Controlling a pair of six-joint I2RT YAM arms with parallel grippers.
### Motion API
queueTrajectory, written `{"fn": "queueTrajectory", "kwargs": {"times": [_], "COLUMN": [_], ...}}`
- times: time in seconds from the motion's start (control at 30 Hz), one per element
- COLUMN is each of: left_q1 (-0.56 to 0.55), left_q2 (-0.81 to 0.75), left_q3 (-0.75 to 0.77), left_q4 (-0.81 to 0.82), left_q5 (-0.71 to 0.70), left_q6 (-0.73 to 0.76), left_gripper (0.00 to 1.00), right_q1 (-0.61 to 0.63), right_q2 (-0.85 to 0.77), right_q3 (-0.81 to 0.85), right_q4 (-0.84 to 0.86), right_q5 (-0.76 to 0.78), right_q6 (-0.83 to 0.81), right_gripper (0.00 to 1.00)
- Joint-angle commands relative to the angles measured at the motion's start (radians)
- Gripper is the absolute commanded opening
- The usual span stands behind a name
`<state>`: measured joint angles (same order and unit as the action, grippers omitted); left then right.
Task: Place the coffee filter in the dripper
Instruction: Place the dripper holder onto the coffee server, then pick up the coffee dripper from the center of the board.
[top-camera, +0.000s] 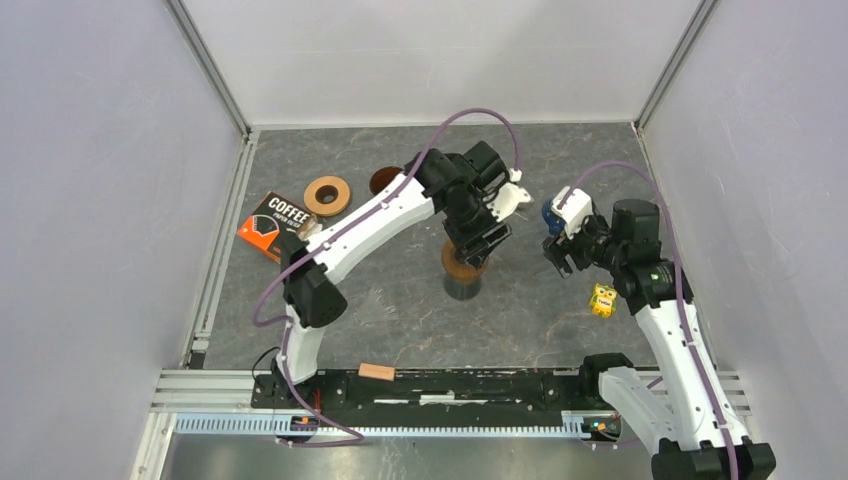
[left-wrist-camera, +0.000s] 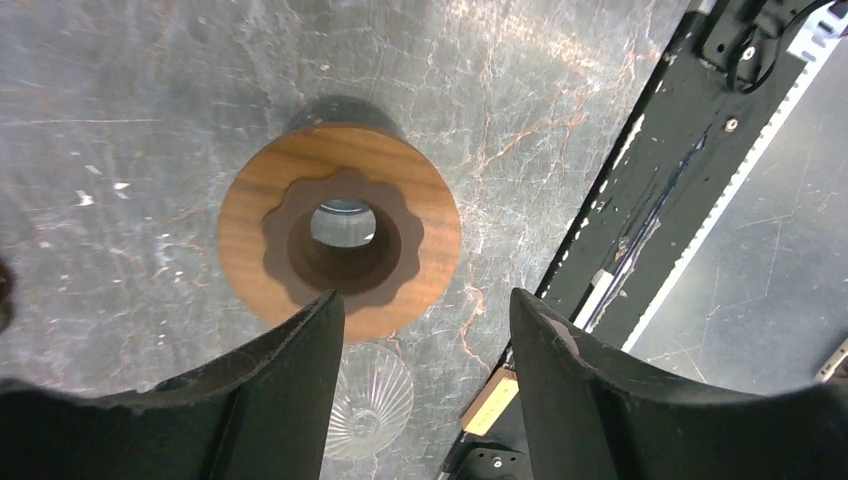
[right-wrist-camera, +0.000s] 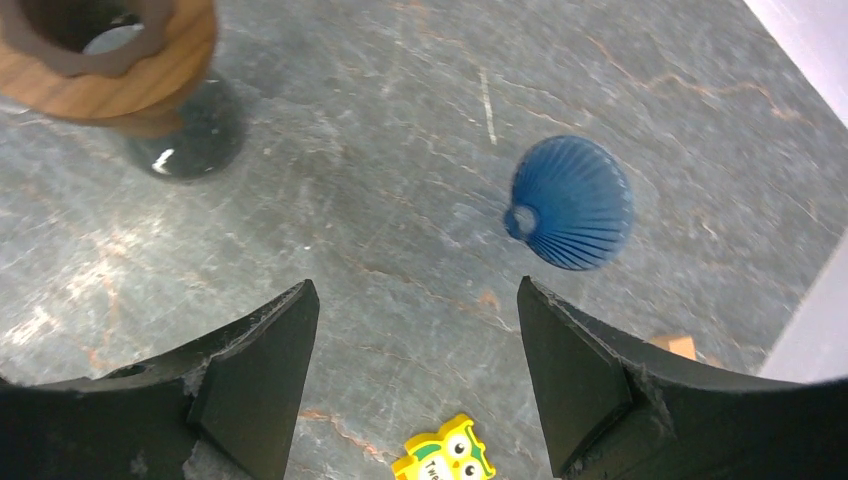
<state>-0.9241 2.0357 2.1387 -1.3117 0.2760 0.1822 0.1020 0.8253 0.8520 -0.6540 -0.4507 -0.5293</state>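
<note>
A brown wavy-edged insert sits inside the round wooden collar of the dripper (left-wrist-camera: 250, 235), which stands on a dark glass base (right-wrist-camera: 195, 140) mid-table. A central hole in the insert shows glass below. My left gripper (left-wrist-camera: 428, 295) hangs open straight above the dripper (top-camera: 462, 262) with nothing between its fingers. My right gripper (right-wrist-camera: 415, 290) is open and empty over bare table to the right, near a blue ribbed cone (right-wrist-camera: 570, 205).
A clear ribbed glass cone (left-wrist-camera: 368, 400) lies beside the dripper. A yellow owl figure (top-camera: 602, 299) sits by the right arm. At the back left are a coffee filter box (top-camera: 272, 225), a wooden ring (top-camera: 327, 195) and a brown round piece (top-camera: 383, 180). A wooden block (top-camera: 377, 372) rests on the front rail.
</note>
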Motion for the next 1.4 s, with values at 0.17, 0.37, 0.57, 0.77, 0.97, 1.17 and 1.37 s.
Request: {"fn": "queueTrajectory", "kwargs": {"times": [0.17, 0.37, 0.57, 0.77, 0.97, 1.17, 1.37], "left_q1": [0.064, 0.308, 0.372, 0.37, 0.358, 0.348, 0.332], "left_q2": [-0.19, -0.281, -0.434, -0.453, -0.336, -0.238, -0.2], "left_q3": [0.059, -0.089, -0.472, -0.712, -0.756, -0.705, -0.736], "left_q4": [0.02, 0.034, 0.025, 0.046, 0.072, 0.094, 0.095], "left_q5": [-0.136, -0.023, 0.006, -0.059, -0.104, -0.11, -0.168], "left_q6": [-0.014, -0.026, 0.067, 0.06, 0.038, 0.009, 0.014], "left_gripper": [0.69, 0.66, 0.67, 0.68, 0.68, 0.69, 0.69], "right_q1": [-0.022, -0.023, -0.023, -0.023, -0.022, -0.023, -0.022], "right_q2": [0.059, 0.053, 0.04, 0.05, 0.056, 0.057, 0.045], "right_q3": [0.074, 0.048, -0.018, -0.061, -0.09, -0.095, -0.106], "right_q4": [0.09, 0.072, 0.081, 0.106, 0.123, 0.122, 0.123], "right_q5": [0.141, 0.02, -0.018, -0.016, -0.02, -0.026, -0.029], "right_q6": [0.091, 0.024, -0.026, -0.031, -0.028, -0.029, -0.036], "right_gripper": [0.78, 0.78, 0.78, 0.78, 0.77, 0.77, 0.78]}}
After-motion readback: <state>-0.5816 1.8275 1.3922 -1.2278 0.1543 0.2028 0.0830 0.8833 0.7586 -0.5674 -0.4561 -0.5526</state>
